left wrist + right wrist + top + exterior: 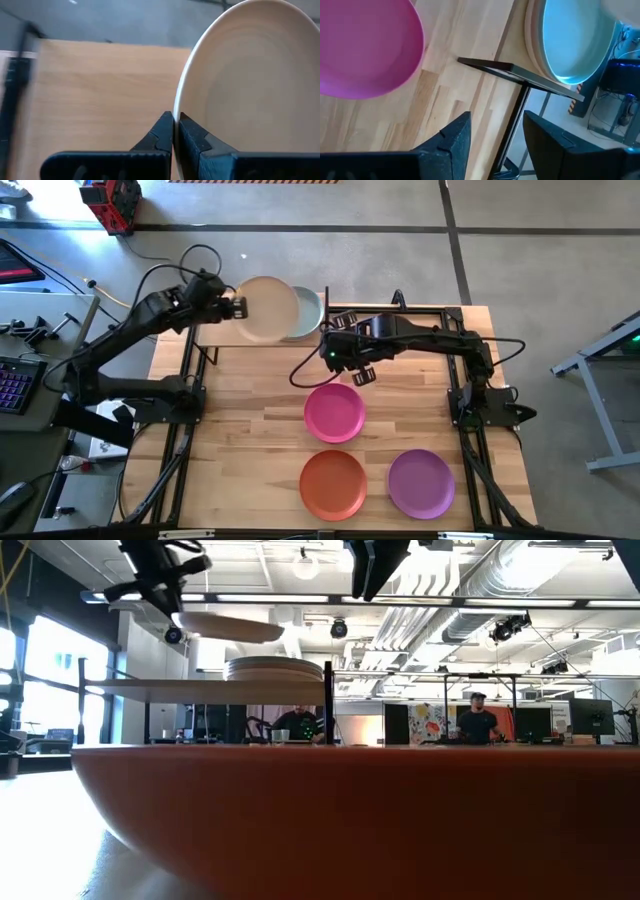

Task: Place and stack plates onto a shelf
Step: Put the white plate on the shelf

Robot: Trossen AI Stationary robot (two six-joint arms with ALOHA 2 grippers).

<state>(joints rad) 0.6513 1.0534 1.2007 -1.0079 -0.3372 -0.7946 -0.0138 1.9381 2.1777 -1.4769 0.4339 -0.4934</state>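
The left gripper [236, 307], fingers clamped on the rim of the round cream matte plate [266, 309], holds it above the light-wood shelf [100, 85], beside the stacked plates [305, 314]; the right gripper [352, 368] hangs open near the magenta plate [334, 412].

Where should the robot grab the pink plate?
Probably by its thin raised rim, since the magenta plate lies flat and shallow on the table. The open right gripper hangs just behind it, so the far edge, taken from above, looks easiest.
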